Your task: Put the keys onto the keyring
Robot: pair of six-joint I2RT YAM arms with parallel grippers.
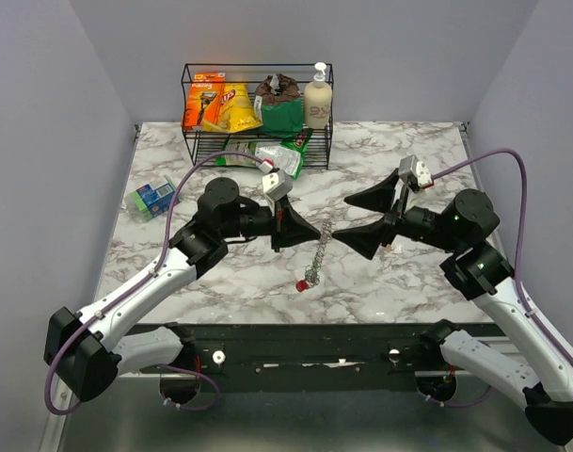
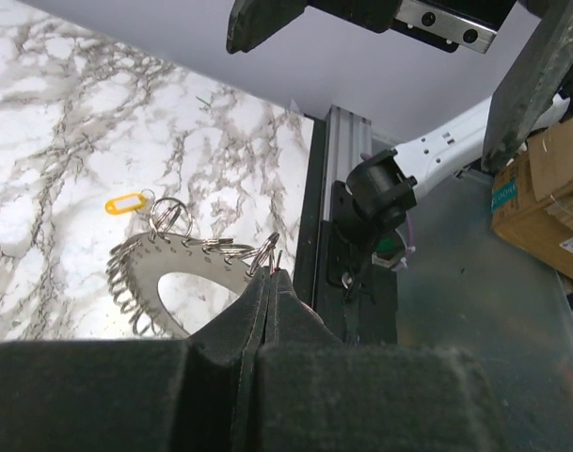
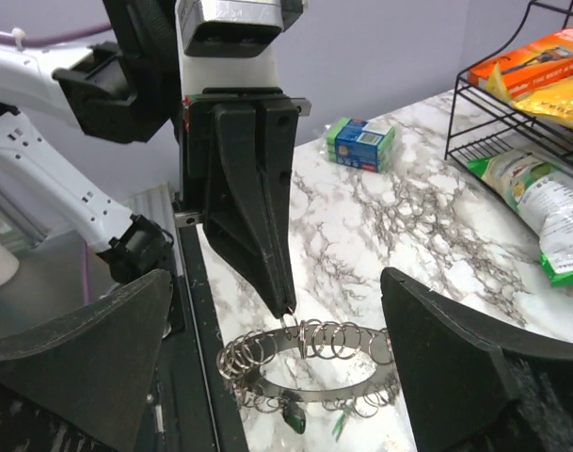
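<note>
Marble tabletop point(image 1: 173, 273), grey walls on three sides. Wire rack point(image 1: 256, 71) of snack packets at the far edge, blue-green carton point(image 1: 151, 197) off to the left.

Overhead view:
- Left claw point(image 1: 310, 231) pinched tight on the top of the keyring point(image 1: 316, 252).
- Ring hangs from those tips, seen almost edge-on. Long axis runs from the tips toward the near edge of the table.
- Red-headed key point(image 1: 301, 285) at the ring's low end, apparently already threaded.
- Right claw point(image 1: 361, 218) spread wide and holding nothing, mouth aimed left at the ring. Close to it, not touching.
- Ring sits between the two claws. The right arm is the free one and the nearer to act.

Left wrist view:
- Both pads meet on a small loop at the ring's edge.
- Band curves away to the left, fringed with little split rings.
- Yellow-headed key point(image 2: 126, 202) just beyond the band. Cannot tell whether it is on the ring.

Right wrist view:
- Own fingers point(image 3: 88, 358) stand far apart at either side of the frame.
- Ring lies dead ahead and low, its broad oval spanning the gap.
- Green-headed key point(image 3: 292, 416) dangles under the near rim.
- No loose key shows here, so my guess is the right arm must turn away to fetch one before it comes to the ring.
</note>
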